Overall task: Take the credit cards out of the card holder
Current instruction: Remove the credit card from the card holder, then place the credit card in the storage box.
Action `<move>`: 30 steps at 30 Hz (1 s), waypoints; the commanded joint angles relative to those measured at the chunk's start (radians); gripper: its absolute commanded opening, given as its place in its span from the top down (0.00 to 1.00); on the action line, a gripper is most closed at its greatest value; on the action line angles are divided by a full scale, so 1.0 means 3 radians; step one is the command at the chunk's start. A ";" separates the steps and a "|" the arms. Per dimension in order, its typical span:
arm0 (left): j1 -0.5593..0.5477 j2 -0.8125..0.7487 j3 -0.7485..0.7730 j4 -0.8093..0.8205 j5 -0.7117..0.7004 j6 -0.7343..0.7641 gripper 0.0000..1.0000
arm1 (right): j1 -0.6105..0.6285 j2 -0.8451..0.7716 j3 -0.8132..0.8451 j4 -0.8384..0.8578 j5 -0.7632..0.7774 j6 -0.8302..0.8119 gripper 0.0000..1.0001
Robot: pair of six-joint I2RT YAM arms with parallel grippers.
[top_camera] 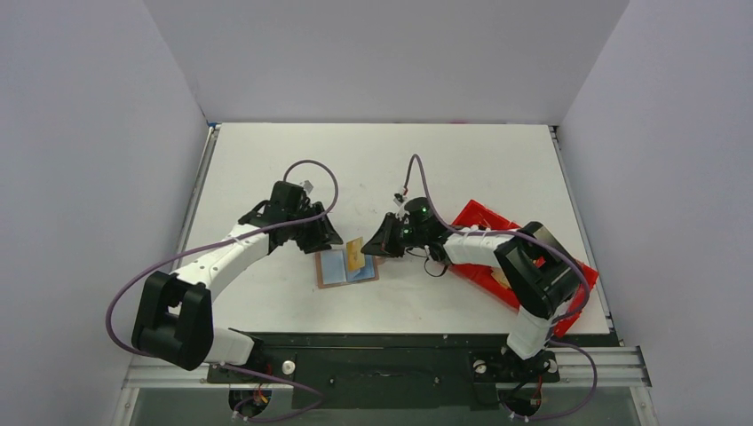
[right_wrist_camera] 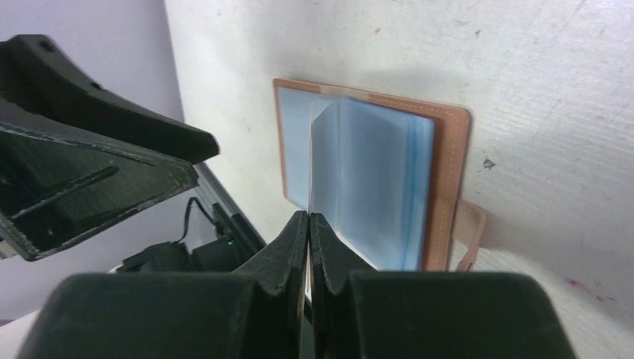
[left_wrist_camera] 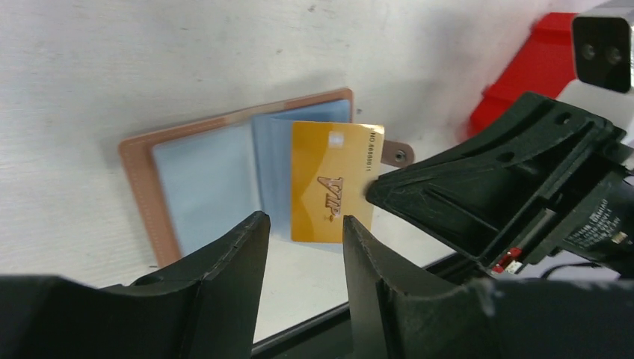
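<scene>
near the middle of the table (top_camera: 266, 160), the card holder (top_camera: 336, 268) lies open and flat, brown cover down, its light blue sleeves facing up. its small strap tab (left_wrist_camera: 398, 154) sticks out on the side toward the right arm. a gold card (left_wrist_camera: 329, 183) stands partly out of the sleeves, raised at a tilt over the holder's right half. the right gripper (top_camera: 373, 247) has its fingers pressed together, and their tip meets the card's edge, pinching it as far as the left wrist view shows. the left gripper (left_wrist_camera: 303, 247) hovers just beside the holder with its fingers (left_wrist_camera: 239, 254) apart and nothing between them. a red tray (top_camera: 479, 222) sits to the right, under the right arm.
</scene>
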 commanded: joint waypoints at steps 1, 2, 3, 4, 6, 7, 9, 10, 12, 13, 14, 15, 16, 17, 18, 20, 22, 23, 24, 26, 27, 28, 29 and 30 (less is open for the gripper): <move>0.0086 -0.0065 -0.0101 0.0573 0.0725 -0.0113 0.59 | -0.0090 -0.0244 -0.0076 0.0517 -0.0285 0.0216 1.00; 0.0115 -0.0070 -0.0134 0.0668 0.0805 -0.0152 0.58 | -0.0114 -0.0266 -0.0100 0.0570 -0.0347 0.0302 1.00; 0.0127 -0.0087 -0.0199 0.0835 0.0930 -0.0228 0.57 | -0.0126 -0.0276 -0.0111 0.0662 -0.0376 0.0338 1.00; 0.0149 -0.0092 -0.0219 0.0901 0.0971 -0.0258 0.55 | -0.0142 -0.0299 -0.0122 0.0699 -0.0433 0.0404 1.00; 0.0182 -0.0107 -0.0260 0.1034 0.1071 -0.0313 0.54 | -0.0159 -0.0332 -0.0122 0.0764 -0.0498 0.0462 1.00; 0.0205 -0.0112 -0.0277 0.1083 0.1119 -0.0332 0.53 | -0.0164 -0.0344 -0.0120 0.0772 -0.0511 0.0472 1.00; 0.0242 -0.0119 -0.0295 0.1146 0.1191 -0.0349 0.52 | -0.0177 -0.0375 -0.0114 0.0792 -0.0548 0.0512 1.00; 0.0252 -0.0124 -0.0305 0.1224 0.1254 -0.0365 0.52 | -0.0181 -0.0393 -0.0113 0.0805 -0.0569 0.0530 1.00; 0.0281 -0.0123 -0.0341 0.1347 0.1359 -0.0415 0.52 | -0.0184 -0.0410 -0.0112 0.0853 -0.0600 0.0584 1.00; 0.0290 -0.0122 -0.0360 0.1375 0.1390 -0.0453 0.52 | -0.0187 -0.0413 -0.0112 0.0895 -0.0607 0.0627 1.00; 0.0292 -0.0118 -0.0377 0.1455 0.1432 -0.0468 0.52 | -0.0188 -0.0416 -0.0110 0.0912 -0.0625 0.0644 1.00; 0.0293 -0.0118 -0.0382 0.1500 0.1444 -0.0502 0.52 | -0.0186 -0.0415 -0.0104 0.0954 -0.0630 0.0682 1.00; 0.0290 -0.0117 -0.0394 0.1559 0.1476 -0.0515 0.52 | -0.0189 -0.0412 -0.0100 0.0980 -0.0651 0.0702 1.00; 0.0293 -0.0112 -0.0401 0.1581 0.1484 -0.0547 0.52 | -0.0187 -0.0410 -0.0102 0.1019 -0.0662 0.0738 1.00; 0.0295 -0.0108 -0.0416 0.1619 0.1509 -0.0561 0.52 | -0.0188 -0.0407 -0.0102 0.1036 -0.0664 0.0748 1.00; 0.0305 -0.0111 -0.0442 0.1691 0.1547 -0.0625 0.55 | -0.0189 -0.0409 -0.0105 0.1067 -0.0665 0.0773 1.00; 0.0315 -0.0108 -0.0469 0.1756 0.1582 -0.0674 0.68 | -0.0188 -0.0418 -0.0114 0.1069 -0.0664 0.0779 1.00; 0.0317 -0.0105 -0.0479 0.1781 0.1591 -0.0699 0.83 | -0.0187 -0.0431 -0.0119 0.1068 -0.0655 0.0777 1.00; 0.0318 -0.0105 -0.0499 0.1832 0.1608 -0.0745 0.91 | -0.0188 -0.0435 -0.0121 0.1065 -0.0650 0.0778 1.00; 0.0319 -0.0109 -0.0525 0.1900 0.1628 -0.0799 1.00 | -0.0186 -0.0457 -0.0136 0.1059 -0.0635 0.0771 0.97; 0.0316 -0.0115 -0.0538 0.1927 0.1630 -0.0825 1.00 | -0.0185 -0.0480 -0.0150 0.1061 -0.0619 0.0766 0.86; 0.0318 -0.0133 -0.0573 0.2011 0.1633 -0.0903 1.00 | -0.0185 -0.0491 -0.0163 0.1067 -0.0612 0.0763 0.73; 0.0318 -0.0143 -0.0617 0.2131 0.1650 -0.0946 1.00 | -0.0177 -0.0509 -0.0166 0.1075 -0.0603 0.0760 0.67; 0.0319 -0.0143 -0.0637 0.2199 0.1661 -0.1051 1.00 | -0.0165 -0.0529 -0.0178 0.1096 -0.0590 0.0765 0.61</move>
